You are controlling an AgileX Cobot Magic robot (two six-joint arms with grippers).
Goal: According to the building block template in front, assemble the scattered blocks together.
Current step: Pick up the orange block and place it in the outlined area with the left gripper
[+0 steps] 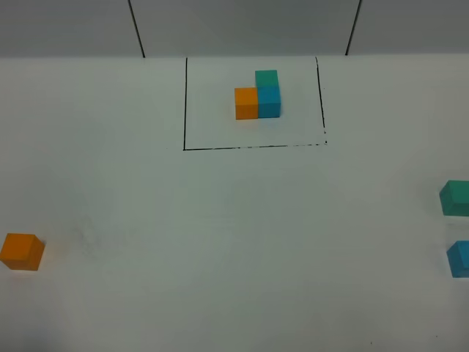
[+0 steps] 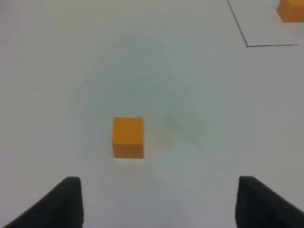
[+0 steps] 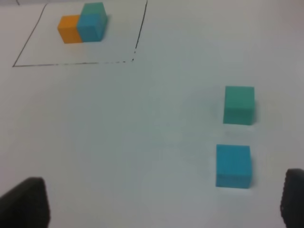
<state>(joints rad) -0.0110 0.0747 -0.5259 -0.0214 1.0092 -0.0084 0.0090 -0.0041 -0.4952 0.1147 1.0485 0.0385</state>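
Far left, the orange cube (image 1: 22,251) lies before the left gripper (image 2: 159,199), fingers parted, the template (image 1: 258,95) centre-back, the teal cube (image 1: 456,198) and blue cube (image 1: 460,258) far right before the right gripper (image 3: 164,199), fingers spread; all look light, rigid, best pinched across opposite flat faces.

Seemingly a lab test bench: plain white tabletop (image 1: 220,257) marked with a black drawn rectangle (image 1: 185,110).

One template (image 1: 258,97) — three scattered blocks (image 1: 22,251)
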